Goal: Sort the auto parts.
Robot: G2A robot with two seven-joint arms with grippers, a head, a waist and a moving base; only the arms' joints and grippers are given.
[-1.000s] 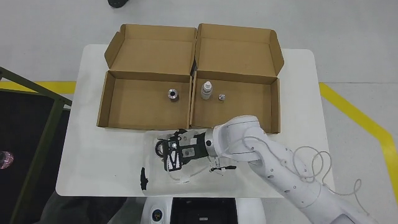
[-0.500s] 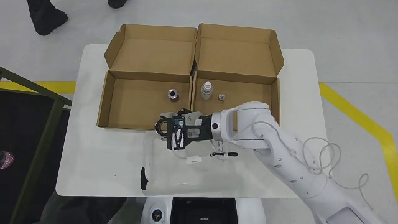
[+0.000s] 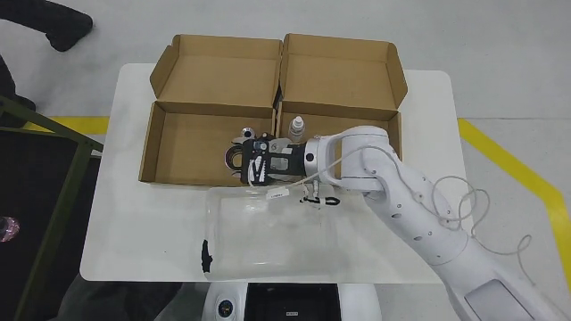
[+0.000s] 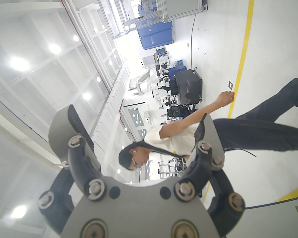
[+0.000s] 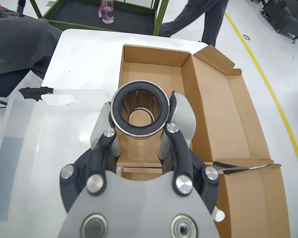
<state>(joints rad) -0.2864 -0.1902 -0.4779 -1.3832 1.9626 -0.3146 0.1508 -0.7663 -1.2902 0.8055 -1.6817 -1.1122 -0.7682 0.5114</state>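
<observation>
1. A clear bin (image 3: 211,232) sits along the near edge of the bench (image 3: 134,223). Two small items hang over its far part. They are fittings on the right arm's cable.
2. Right gripper (image 5: 141,111): jaws clenched on the sides of a cylindrical bearing (image 5: 140,86). The bearing is held just past the bin's far rim, over the near right corner of the left box (image 3: 178,147).
3. One small metal part (image 3: 247,131) lies in the left box, close to its right wall.
4. The right box (image 3: 352,123), touching the left one, holds a white bottle-shaped part (image 3: 296,127) by its left wall.
5. Both lids stand open toward the far edge.
6. Left gripper (image 4: 139,122): jaws released, nothing between them, and aimed away from the bench.
7. Assessment: sorting is under way. At least two parts are boxed. The bearing appears bound for the left box and has not yet been let go. Nothing in the bin remains to be sorted.
</observation>
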